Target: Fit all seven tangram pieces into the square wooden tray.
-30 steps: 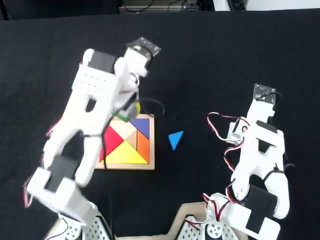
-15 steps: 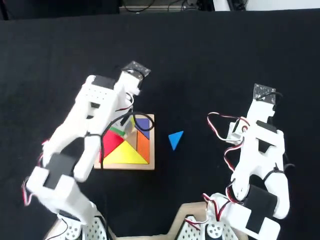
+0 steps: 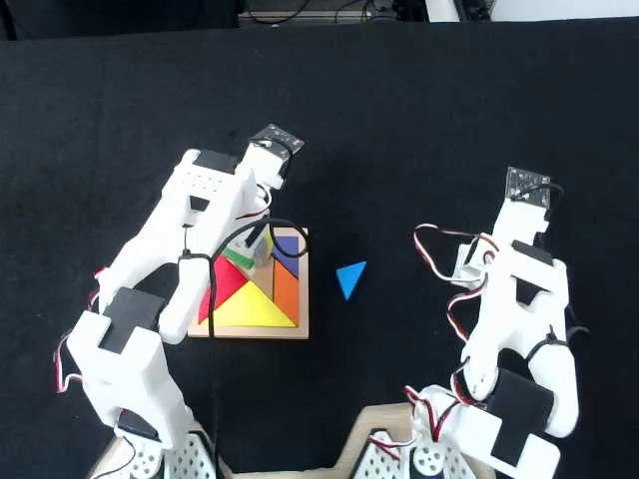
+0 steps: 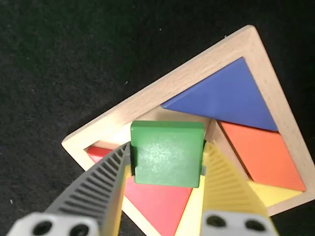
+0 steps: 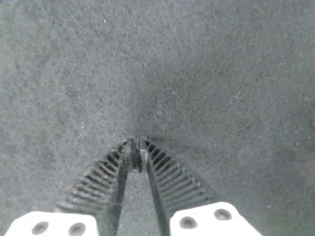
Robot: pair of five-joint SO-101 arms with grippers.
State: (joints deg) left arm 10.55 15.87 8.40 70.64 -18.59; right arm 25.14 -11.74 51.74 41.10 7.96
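Left wrist view: left tool [image 4: 166, 148] pinching green square [image 4: 167, 162] over the wooden tray's [image 4: 263, 73] bare gap, so you're mid-placement; next, turn it to match the gap and lower; small blue triangle [image 3: 350, 278] lies on counter [image 3: 429, 120] beside tray, right tool [image 5: 136, 153] pressed together.

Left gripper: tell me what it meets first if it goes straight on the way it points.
The left gripper, shut on the green square, points at the wooden tray. The square would probably touch the tray's bare floor first, between the blue triangle and red triangle; depth is unclear.
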